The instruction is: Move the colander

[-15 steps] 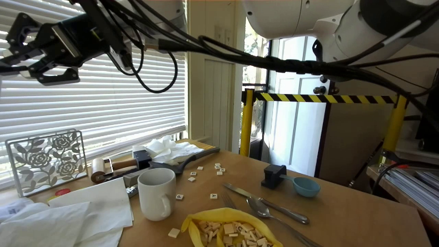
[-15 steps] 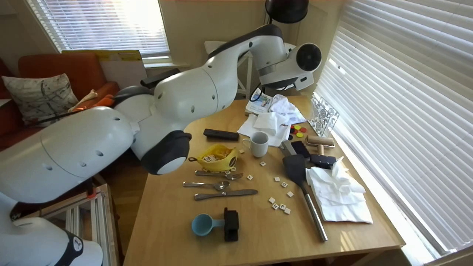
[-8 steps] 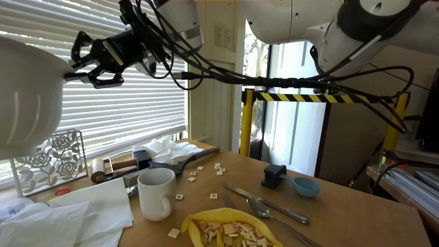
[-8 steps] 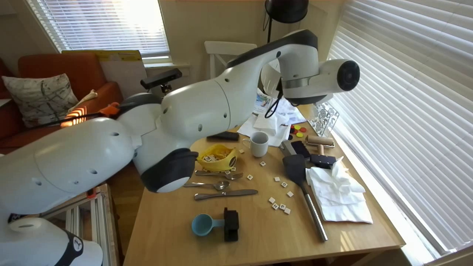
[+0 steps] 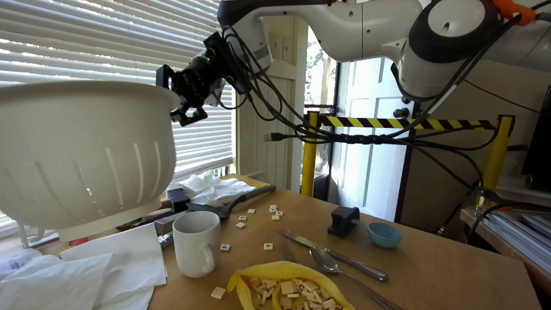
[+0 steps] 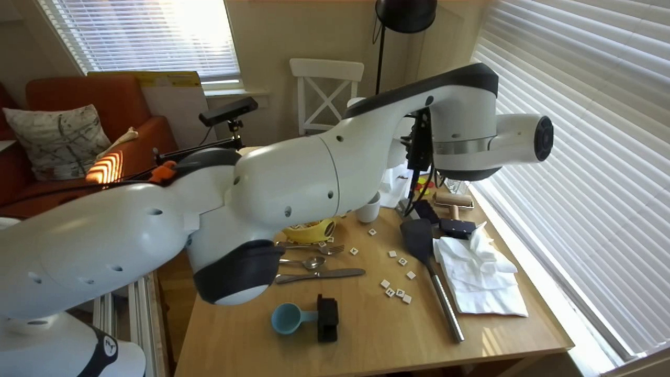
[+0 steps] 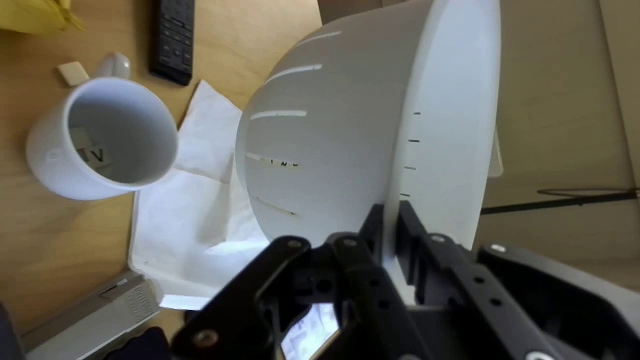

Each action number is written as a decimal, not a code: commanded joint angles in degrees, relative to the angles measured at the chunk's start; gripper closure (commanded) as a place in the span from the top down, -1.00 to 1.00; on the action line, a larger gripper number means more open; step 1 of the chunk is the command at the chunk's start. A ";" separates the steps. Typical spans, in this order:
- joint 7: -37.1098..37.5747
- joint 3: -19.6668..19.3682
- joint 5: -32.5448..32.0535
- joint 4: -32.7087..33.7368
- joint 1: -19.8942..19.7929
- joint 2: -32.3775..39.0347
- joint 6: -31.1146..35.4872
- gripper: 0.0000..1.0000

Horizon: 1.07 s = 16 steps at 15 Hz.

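The colander (image 5: 86, 150) is a large white bowl with slit holes and a wide rim. It hangs in the air above the table at the left of an exterior view, roughly level. My gripper (image 7: 391, 215) is shut on its rim, one finger outside and one inside. The colander fills the middle of the wrist view (image 7: 330, 115), its wall left of the fingers and its inside to the right. In an exterior view the gripper (image 5: 175, 101) meets the rim's right side. In an exterior view the arm (image 6: 366, 152) hides most of the colander and the gripper.
A white mug (image 5: 196, 243) stands near and below the colander, beside white papers (image 5: 129, 254). A yellow container (image 5: 280, 269) of letter tiles, cutlery (image 5: 357, 262), a blue scoop (image 5: 385, 234), a spatula (image 6: 419, 241) and a remote (image 7: 174, 40) lie on the table. Window blinds (image 6: 586, 131) run alongside.
In an exterior view the gripper and colander have moved right and down; the colander was out of view a second ago. The arm has swung toward the blinds and lowered. The grip is unchanged.
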 commanded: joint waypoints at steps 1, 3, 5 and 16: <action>-4.83 -0.96 1.52 -1.23 -1.08 -1.21 -6.28 -0.95; -6.90 -1.41 1.50 -1.20 -1.05 -1.18 -8.73 -0.95; -8.25 -1.38 1.89 -1.09 -1.03 -1.06 -10.22 -0.95; -13.83 -1.17 2.04 -0.74 3.62 0.13 -11.33 -0.95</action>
